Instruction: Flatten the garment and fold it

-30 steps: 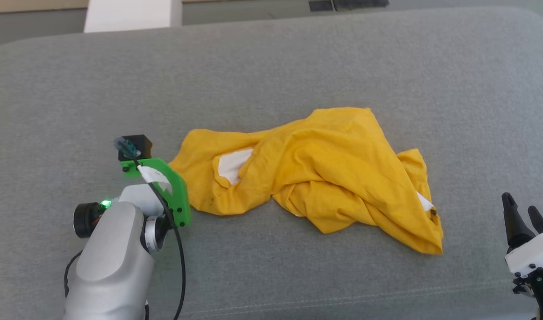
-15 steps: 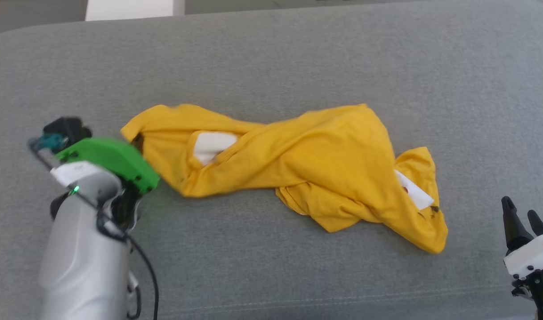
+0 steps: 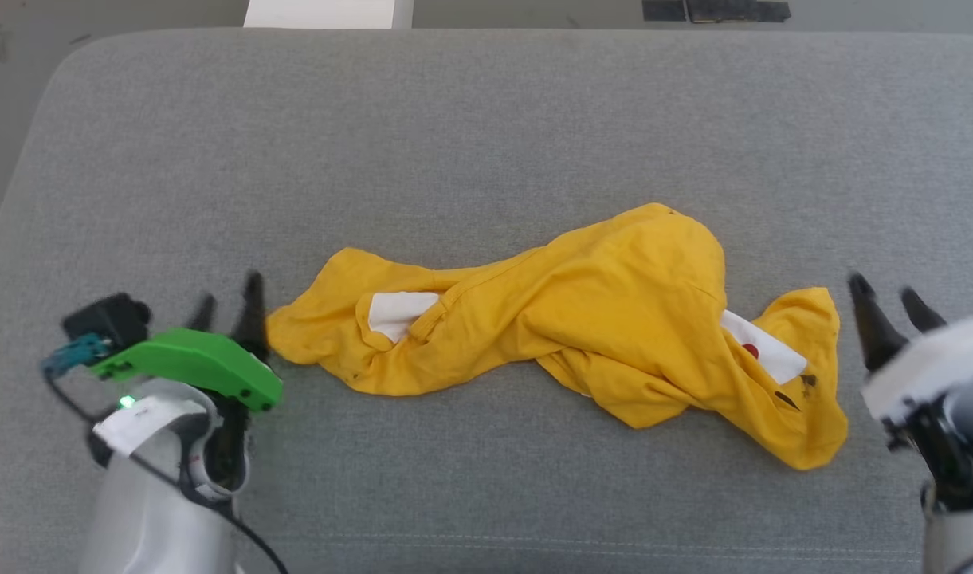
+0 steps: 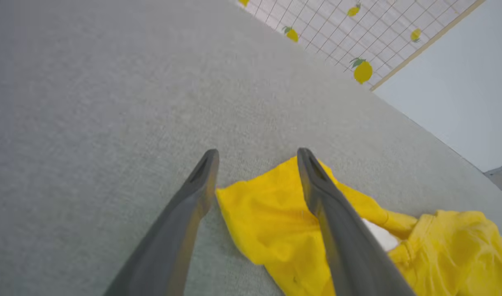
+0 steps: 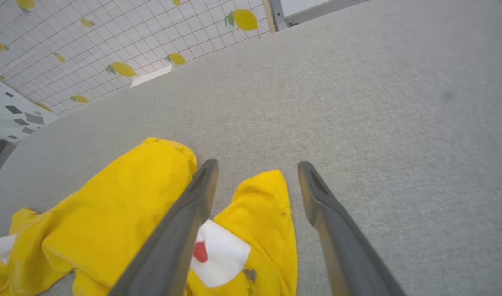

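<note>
Released since half a second ago, the garment [image 3: 614, 319] lies loose on the grey cushion [image 3: 486, 143]. The left gripper [image 3: 229, 291], which was clamped on its 9 o'clock end, now has both dark fingers spread wide and grips nothing. It sits at 9 o'clock in the head view, just beside that end. In the left wrist view the gripper [image 4: 257, 152] hangs over the yellow cloth [image 4: 267, 222], whose tip shows in the gap between the fingers; whether they touch it I cannot tell.

The right gripper [image 3: 883, 287], blurred, has come nearer to the shirt's other end and stands at 3 o'clock, its fingers apart and holding nothing. From its wrist the gripper [image 5: 257, 163] points over a yellow fold [image 5: 123, 205].

The T-shirt is a twisted, crumpled rope across the middle of the cushion, running from 9 o'clock to 4 o'clock. A white patch [image 3: 398, 311] shows near its 9 o'clock end, and a white patch with a red dot [image 3: 761, 355] near its 3 o'clock end
</note>
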Controlling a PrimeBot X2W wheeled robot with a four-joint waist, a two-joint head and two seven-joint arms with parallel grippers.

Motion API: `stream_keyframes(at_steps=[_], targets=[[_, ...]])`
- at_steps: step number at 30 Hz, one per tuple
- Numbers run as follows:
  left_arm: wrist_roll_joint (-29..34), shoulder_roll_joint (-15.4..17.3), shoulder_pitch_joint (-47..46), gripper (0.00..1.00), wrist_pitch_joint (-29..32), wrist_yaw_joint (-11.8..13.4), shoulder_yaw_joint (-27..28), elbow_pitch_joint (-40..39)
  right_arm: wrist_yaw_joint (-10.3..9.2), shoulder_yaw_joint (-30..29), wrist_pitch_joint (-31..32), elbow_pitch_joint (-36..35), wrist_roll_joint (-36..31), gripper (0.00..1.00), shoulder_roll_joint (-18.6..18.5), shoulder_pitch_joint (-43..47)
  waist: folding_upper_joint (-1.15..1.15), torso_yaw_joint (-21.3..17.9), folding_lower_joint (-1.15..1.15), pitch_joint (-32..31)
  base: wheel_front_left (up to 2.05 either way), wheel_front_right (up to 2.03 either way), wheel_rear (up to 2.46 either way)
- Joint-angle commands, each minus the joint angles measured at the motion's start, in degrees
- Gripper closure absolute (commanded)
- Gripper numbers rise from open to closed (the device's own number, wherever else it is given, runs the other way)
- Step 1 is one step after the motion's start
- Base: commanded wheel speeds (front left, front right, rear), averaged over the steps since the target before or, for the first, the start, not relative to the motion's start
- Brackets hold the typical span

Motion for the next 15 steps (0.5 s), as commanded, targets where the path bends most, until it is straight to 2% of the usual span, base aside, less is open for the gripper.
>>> stream_keyframes(at_steps=[1, 4, 6, 10, 15], targets=[[2.19, 1.23, 0.61, 0.0, -3.84, -0.89, 0.01, -1.65, -0.08, 1.69, 1.85, -0.31, -1.37, 0.0, 0.05, -2.51, 0.0, 0.44, 0.0, 0.55, 0.0, 0.0, 0.0], [7.28, 2.46, 3.12, 0.0, -13.09, -2.11, -1.47, -4.81, -0.08, 5.88, 9.23, 0.48, -5.11, 0.0, 0.05, -7.01, 0.0, 1.35, 0.0, 1.67, 0.0, 0.0, 0.0], [9.73, 2.77, 4.52, 0.0, -16.86, -2.42, -2.65, -5.21, -0.08, 8.61, 14.12, 1.55, -8.72, 0.0, 0.05, -10.35, 0.0, 2.0, 0.0, 2.53, 0.0, 0.0, 0.0], [12.31, 2.59, 5.14, 0.0, -19.73, -2.86, -4.54, -4.33, -0.08, 13.42, 20.29, 5.04, -15.51, 0.0, -0.82, -17.74, 0.0, 3.78, 0.0, 4.68, 0.0, 0.0, 0.0], [13.16, 1.64, 3.81, 0.0, -20.67, -3.12, -5.89, -3.74, -0.08, 15.16, 25.08, 12.22, -21.53, 0.0, -2.3, -23.75, 0.0, 6.19, 0.0, 7.11, 0.0, 0.0, 0.0]])
